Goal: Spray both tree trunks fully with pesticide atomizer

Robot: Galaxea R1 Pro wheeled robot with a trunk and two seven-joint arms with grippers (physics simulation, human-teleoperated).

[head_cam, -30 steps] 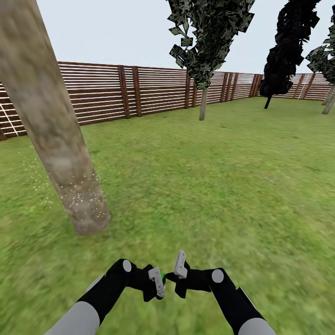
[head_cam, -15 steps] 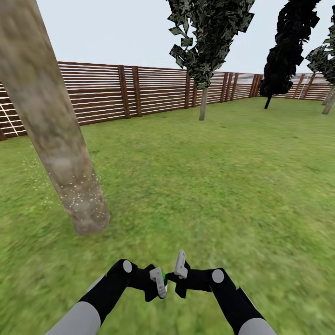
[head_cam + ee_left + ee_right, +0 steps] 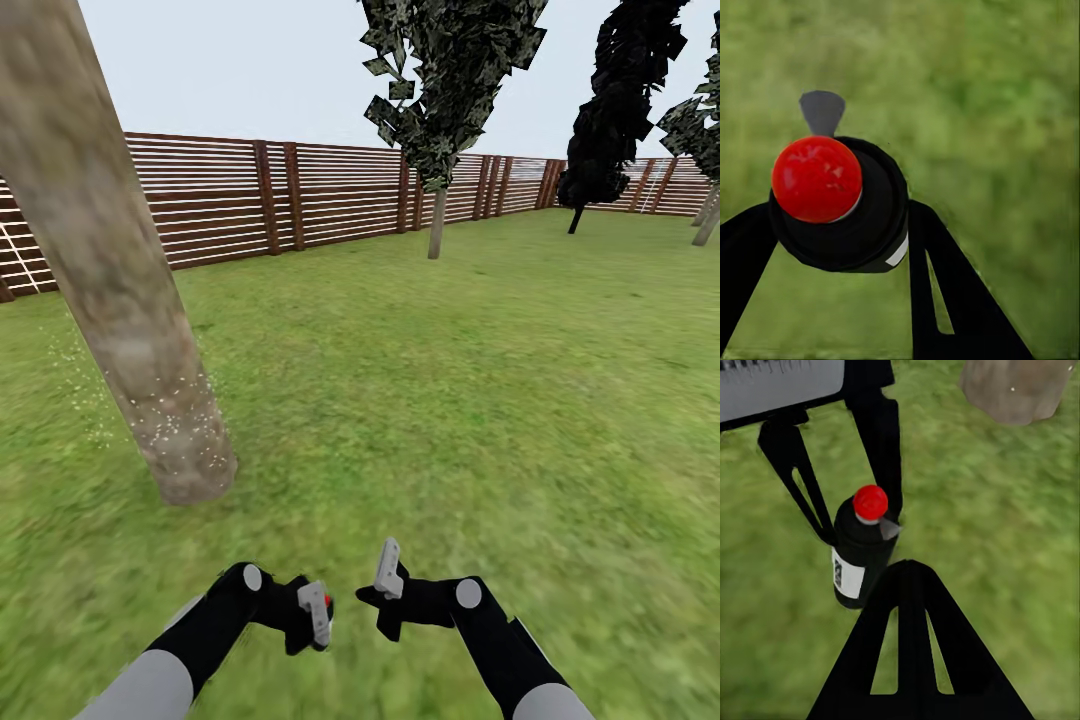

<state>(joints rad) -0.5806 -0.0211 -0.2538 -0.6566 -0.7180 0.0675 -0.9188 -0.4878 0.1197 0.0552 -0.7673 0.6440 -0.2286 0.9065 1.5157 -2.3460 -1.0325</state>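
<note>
Two grippers sit low and near: the left gripper [image 3: 318, 612] is clamped round the pesticide atomizer [image 3: 862, 547], red cap up, ready to spray; the right gripper [image 3: 385, 572], holding nothing, fingers' spread unclear, waits beside. Far left, the speckled tree trunk [image 3: 120, 290]; far off, the second tree [image 3: 437, 120] by the fence [image 3: 300, 195].

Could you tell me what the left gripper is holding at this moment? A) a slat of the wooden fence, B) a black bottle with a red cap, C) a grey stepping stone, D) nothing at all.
B: in the right wrist view the pesticide atomizer, a black bottle with a red cap and white label, sits between the black fingers of the left gripper above the grass.
</note>
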